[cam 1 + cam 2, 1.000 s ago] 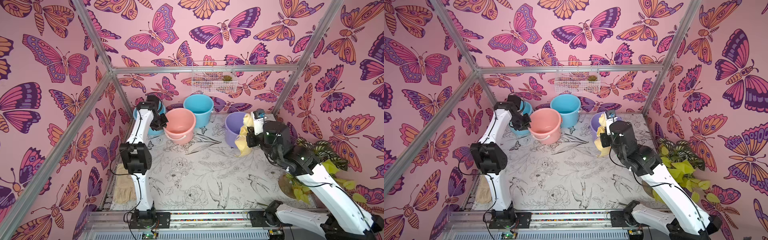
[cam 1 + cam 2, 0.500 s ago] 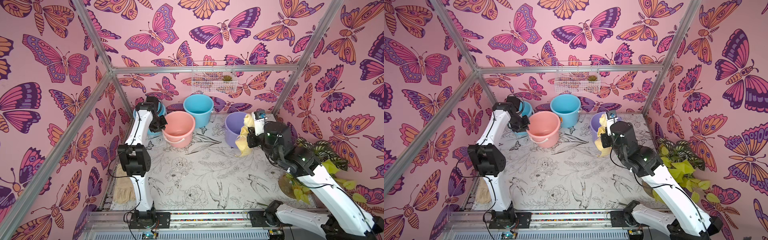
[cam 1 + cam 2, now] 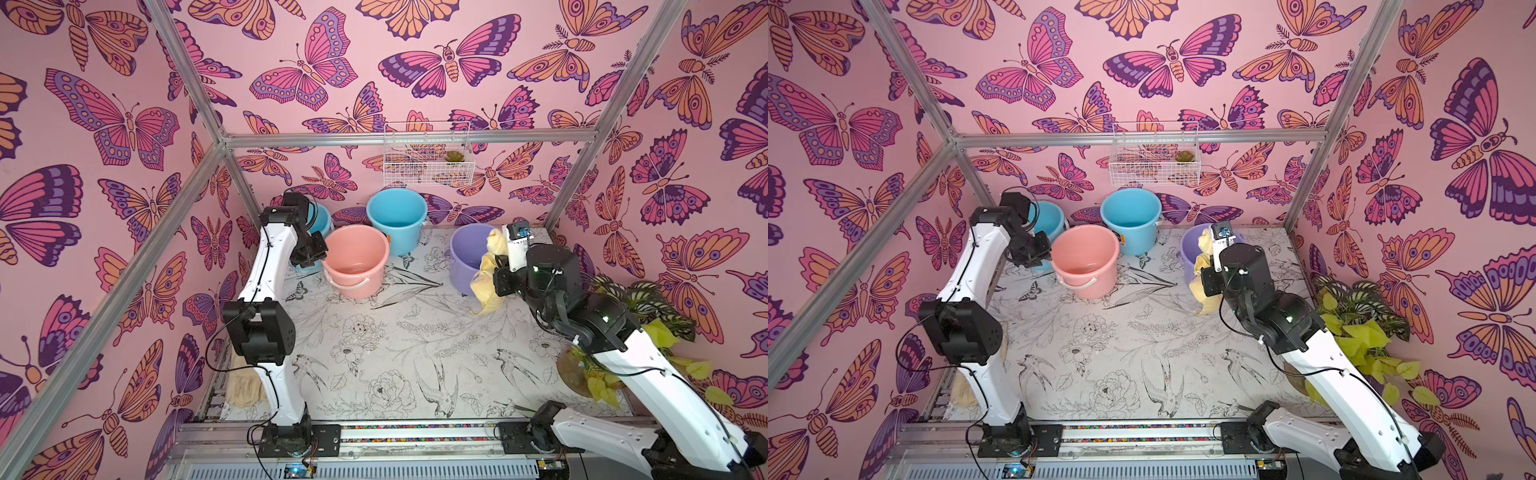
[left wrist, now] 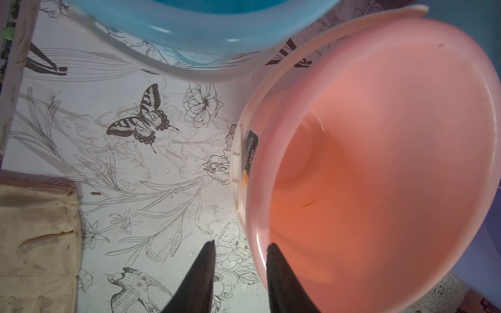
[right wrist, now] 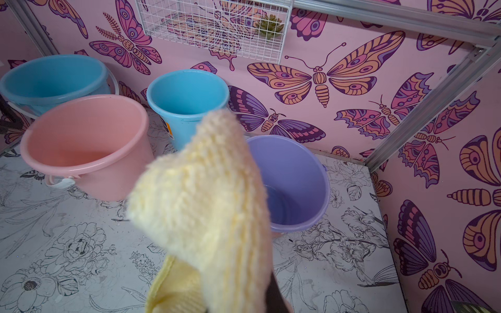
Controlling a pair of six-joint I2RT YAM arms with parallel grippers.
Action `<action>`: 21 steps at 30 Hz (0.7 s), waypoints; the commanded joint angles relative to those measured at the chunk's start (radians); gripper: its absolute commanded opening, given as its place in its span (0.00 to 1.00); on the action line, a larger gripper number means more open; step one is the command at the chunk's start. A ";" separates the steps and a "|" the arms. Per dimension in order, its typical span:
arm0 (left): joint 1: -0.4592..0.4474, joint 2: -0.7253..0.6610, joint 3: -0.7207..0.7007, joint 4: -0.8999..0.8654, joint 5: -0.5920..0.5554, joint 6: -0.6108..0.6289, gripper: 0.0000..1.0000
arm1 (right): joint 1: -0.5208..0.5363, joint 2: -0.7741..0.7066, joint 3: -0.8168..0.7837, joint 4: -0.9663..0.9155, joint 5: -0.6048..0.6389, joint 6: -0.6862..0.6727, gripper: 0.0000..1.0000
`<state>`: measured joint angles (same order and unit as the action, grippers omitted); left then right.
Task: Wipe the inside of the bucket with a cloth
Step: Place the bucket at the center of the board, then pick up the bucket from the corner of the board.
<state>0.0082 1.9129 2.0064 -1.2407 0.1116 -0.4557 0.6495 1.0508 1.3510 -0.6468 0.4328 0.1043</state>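
A pink bucket (image 3: 355, 257) (image 3: 1086, 257) stands upright at the back left of the table. My left gripper (image 4: 240, 244) is open at its left rim, one finger outside and one inside the pink bucket (image 4: 379, 162), with a gap wider than the rim. A purple bucket (image 3: 467, 253) (image 5: 292, 176) stands at the back right. My right gripper (image 3: 500, 270) is shut on the pale yellow cloth (image 3: 486, 282) (image 5: 206, 195), which hangs down beside the purple bucket's front right rim. The cloth hides most of the right fingers.
Two blue buckets stand by the back wall, one (image 3: 397, 212) in the middle and one (image 3: 322, 218) behind my left arm. A tan rag (image 3: 245, 386) (image 4: 35, 244) lies at the front left. A wire basket (image 3: 428, 160) hangs on the wall. A potted plant (image 3: 648, 316) fills the right side.
The left jaws have opened off the pink bucket's rim, and the bucket has shifted slightly toward the front. The right arm with the cloth has barely moved.
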 commanded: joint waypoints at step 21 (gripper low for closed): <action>0.257 0.241 0.334 0.020 0.050 -0.036 0.58 | -0.006 0.000 0.006 0.006 0.002 0.009 0.00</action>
<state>0.2344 2.1151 2.3138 -1.2049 0.1566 -0.4908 0.6495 1.0550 1.3510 -0.6472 0.4263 0.1043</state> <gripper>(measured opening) 0.571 0.100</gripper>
